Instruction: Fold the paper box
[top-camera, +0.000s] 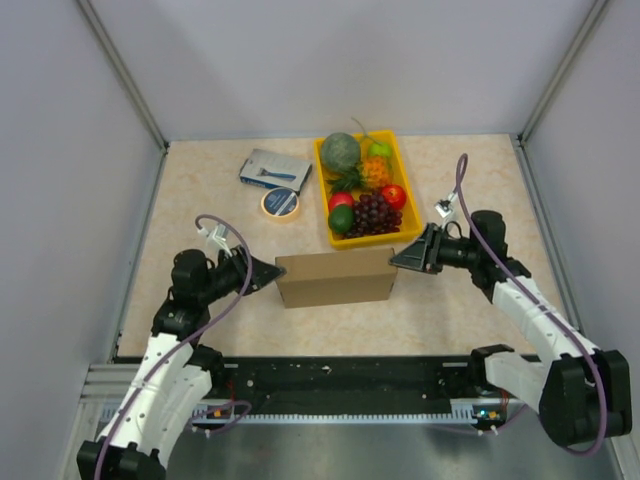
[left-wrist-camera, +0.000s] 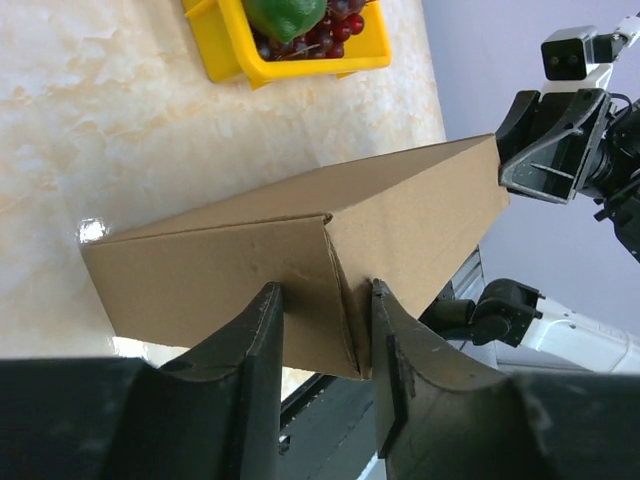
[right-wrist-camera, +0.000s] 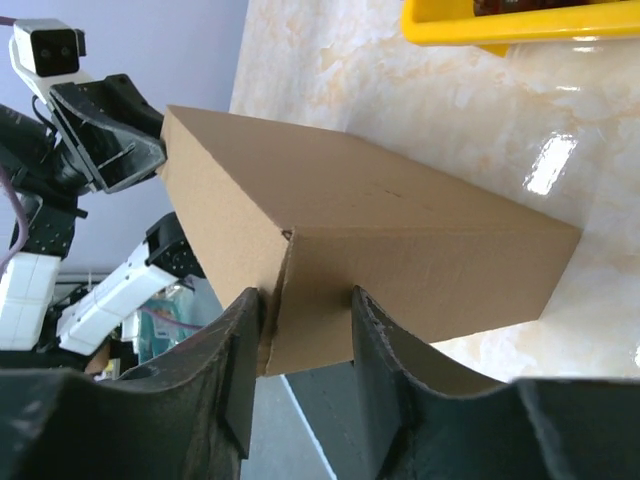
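Note:
The paper box (top-camera: 335, 278) is a closed brown cardboard block standing on the table, between my two grippers. My left gripper (top-camera: 278, 271) is at its left end. In the left wrist view its fingers (left-wrist-camera: 262, 330) stand a narrow gap apart, with the box's (left-wrist-camera: 300, 250) near corner and flap seam between them. My right gripper (top-camera: 395, 262) is at the right end. In the right wrist view its fingers (right-wrist-camera: 372, 330) close on the end flap of the box (right-wrist-camera: 400, 230), which fills the gap.
A yellow fruit tray (top-camera: 404, 165) with grapes and other fruit stands just behind the box. A blue-grey packet (top-camera: 274, 168) and a tape roll (top-camera: 281, 204) lie at the back left. The black rail (top-camera: 340, 375) runs along the near edge.

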